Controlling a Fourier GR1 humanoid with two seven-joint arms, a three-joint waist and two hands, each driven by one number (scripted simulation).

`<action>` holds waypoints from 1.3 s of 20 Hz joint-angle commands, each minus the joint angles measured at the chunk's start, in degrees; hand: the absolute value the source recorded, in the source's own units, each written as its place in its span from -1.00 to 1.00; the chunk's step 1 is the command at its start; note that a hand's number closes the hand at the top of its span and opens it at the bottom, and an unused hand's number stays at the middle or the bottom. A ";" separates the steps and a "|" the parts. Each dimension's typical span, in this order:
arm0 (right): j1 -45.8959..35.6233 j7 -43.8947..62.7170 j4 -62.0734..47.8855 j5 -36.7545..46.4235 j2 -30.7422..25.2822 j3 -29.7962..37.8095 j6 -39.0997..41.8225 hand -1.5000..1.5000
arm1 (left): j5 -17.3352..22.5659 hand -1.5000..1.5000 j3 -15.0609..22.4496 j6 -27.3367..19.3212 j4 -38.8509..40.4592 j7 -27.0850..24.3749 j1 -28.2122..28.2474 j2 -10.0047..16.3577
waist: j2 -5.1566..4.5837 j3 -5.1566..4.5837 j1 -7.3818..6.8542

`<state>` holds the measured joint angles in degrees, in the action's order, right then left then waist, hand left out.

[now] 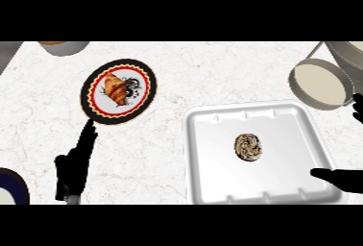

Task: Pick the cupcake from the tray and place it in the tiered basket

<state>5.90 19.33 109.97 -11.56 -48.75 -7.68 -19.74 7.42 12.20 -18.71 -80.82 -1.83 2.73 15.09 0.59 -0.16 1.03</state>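
White marbled desk [177,62] filled the steep downward view. A white tray [212,144] sat right of centre, and the cupcake [248,147] lay near its middle, touching nothing else and not yet picked up. The right hand [339,178] showed at the tray's lower right corner. It was spread wide and held nothing, with a dark digit over the rim and more of the hand at the right edge, likely placed to close in on the cupcake. The tiered basket [347,86], the drop-off point, stood just beyond the tray's far right corner, so the carry looked short. The left hand [73,166] rested open at lower left, fingers straight and pointing up, holding nothing. Above it was a black-rimmed plate [92,91] bearing a croissant [114,90]. A bowl [67,47] showed at top left and a dark plate [14,185] at the lower left edge.
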 commanded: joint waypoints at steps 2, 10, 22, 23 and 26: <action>-0.13 16.26 8.54 8.26 -11.13 -4.41 2.26 -1.00 | -0.36 0.00 1.05 0.33 2.51 0.36 1.37 -1.03 | -0.44 -0.27 -0.60; -12.17 45.45 17.09 24.68 -8.95 -15.59 1.57 -1.00 | -1.35 0.00 1.07 -0.21 0.77 3.95 -0.79 -1.40 | -0.72 -0.05 -2.48; -23.91 56.02 4.04 35.80 4.33 -27.93 15.77 -1.00 | -2.44 0.00 1.31 0.68 -0.04 4.70 -0.53 -2.06 | -0.72 0.04 -2.39; -23.17 56.84 2.98 37.64 6.37 -30.06 14.94 -1.00 | -2.07 0.00 1.04 1.19 0.50 3.40 0.53 -2.01 | -0.71 0.03 -2.34; -27.41 57.73 -2.01 37.05 11.25 -29.83 17.19 -1.00 | -2.26 0.00 1.13 1.27 1.21 3.46 0.03 -2.73 | -0.78 0.05 -2.39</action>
<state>-16.81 66.36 112.25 24.98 -43.11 -36.18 -7.72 4.78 12.97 -18.32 -81.19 0.60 1.52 12.71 0.12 0.15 -1.18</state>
